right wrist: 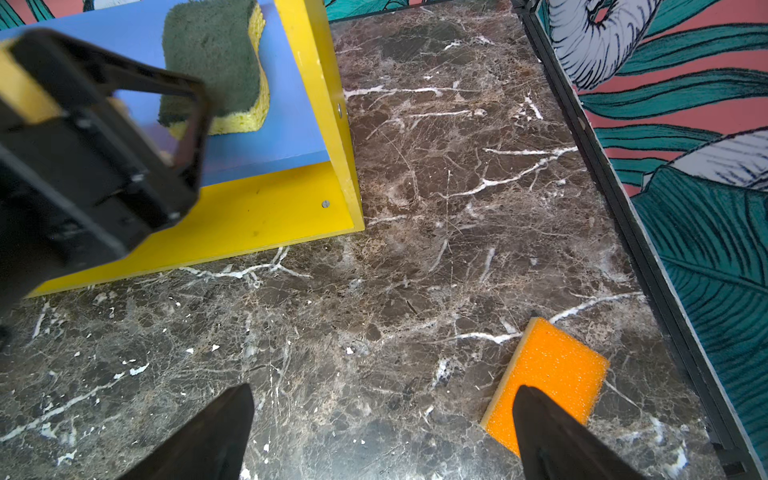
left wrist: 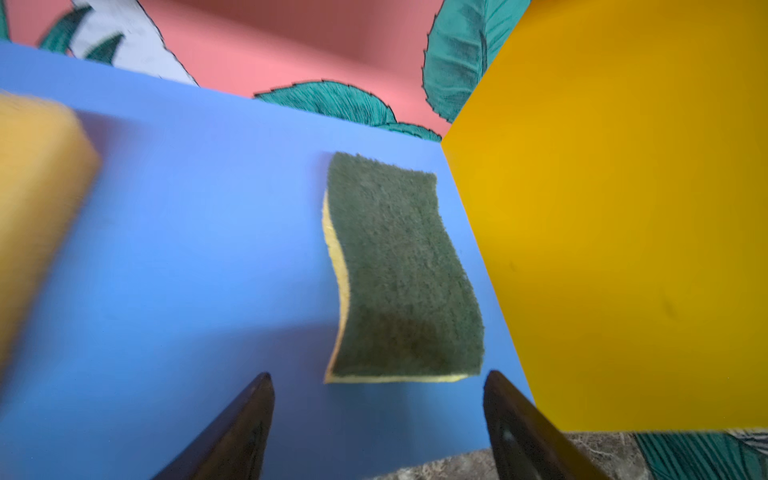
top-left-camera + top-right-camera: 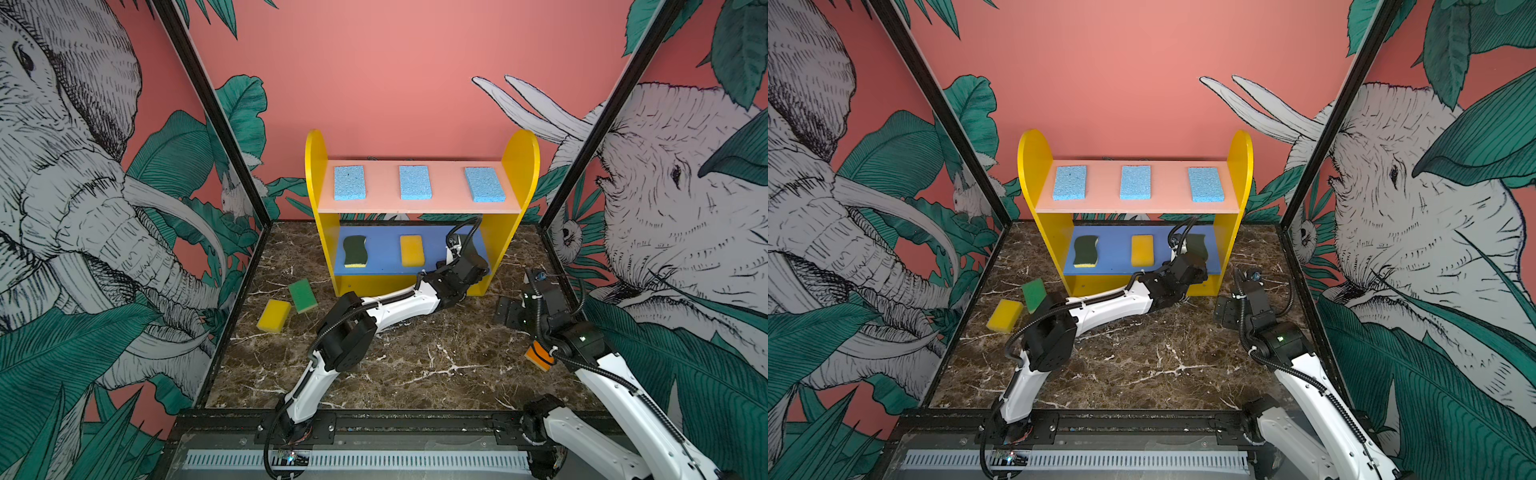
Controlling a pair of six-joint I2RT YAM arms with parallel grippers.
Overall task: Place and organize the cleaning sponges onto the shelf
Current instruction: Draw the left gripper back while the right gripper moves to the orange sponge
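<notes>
The shelf [image 3: 382, 195] stands at the back with three light-blue sponges [image 3: 414, 182] on its pink top board. On the blue middle board lie a wavy dark-green sponge [image 3: 355, 251] and a yellow sponge [image 3: 412, 250]. A second wavy green sponge [image 2: 403, 270] lies flat at that board's right end, just beyond the tips of my open left gripper [image 2: 378, 376]. My right gripper [image 1: 384, 388] hangs open over the marble floor, with an orange sponge [image 1: 548, 374] beside one fingertip. A bright green sponge [image 3: 302, 295] and a yellow sponge [image 3: 274, 316] lie on the floor left of the shelf.
The shelf's yellow right side panel [image 2: 623, 208] stands close beside the left gripper. Black frame posts [image 3: 582, 174] and patterned walls close in the marble floor [image 3: 415, 357] on three sides. A black rail [image 3: 415, 419] runs along the front edge.
</notes>
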